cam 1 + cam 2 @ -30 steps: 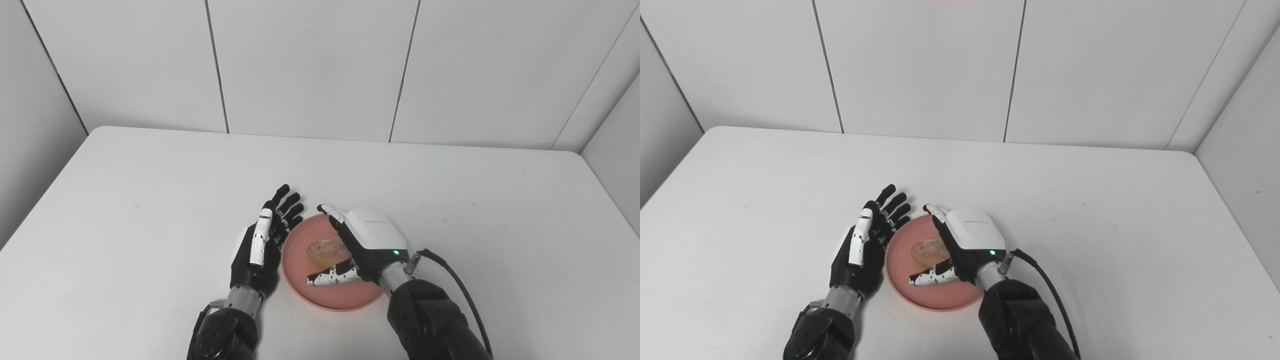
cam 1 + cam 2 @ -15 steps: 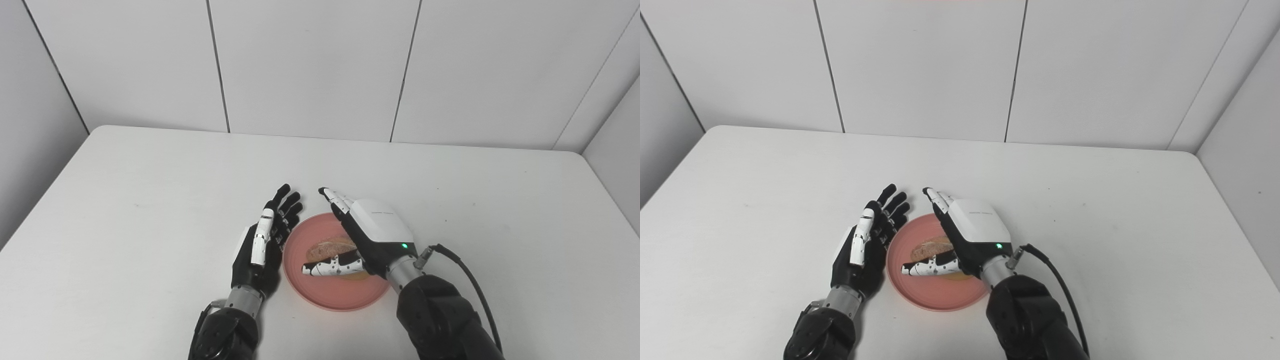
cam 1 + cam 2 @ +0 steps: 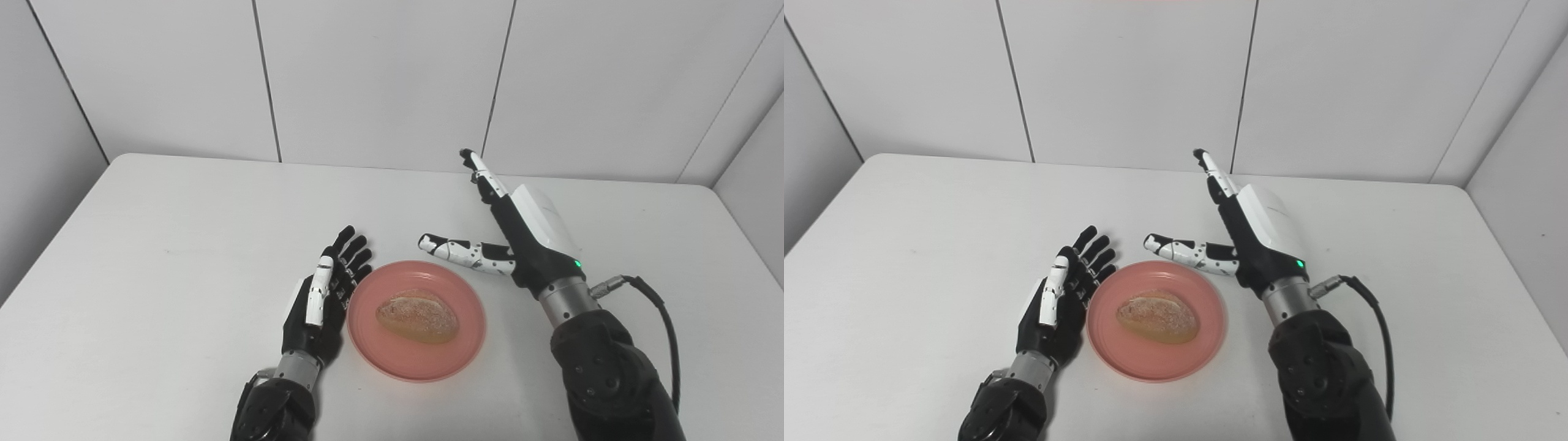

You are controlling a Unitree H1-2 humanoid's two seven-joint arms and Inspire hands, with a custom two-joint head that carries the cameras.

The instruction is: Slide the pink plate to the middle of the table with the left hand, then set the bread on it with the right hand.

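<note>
The plate (image 3: 416, 361) is salmon pink; the bread (image 3: 418, 316) on it is golden brown, speckled pale. At its nine o'clock, the left hand (image 3: 318, 303) is black with one white strip. At two o'clock, the right hand (image 3: 520, 236) is black with a white back, a black-dotted white thumb and a green light. The table (image 3: 153, 245) is plain white.

You have the plate (image 3: 416, 361) on the tabletop (image 3: 153, 245) near its front middle, with the bread (image 3: 418, 315) lying on it at the centre. Your left robot hand (image 3: 318, 300) sits just beside the plate's left rim. Your right robot hand (image 3: 520, 229) is raised behind and right of the plate, apart from it.
</note>
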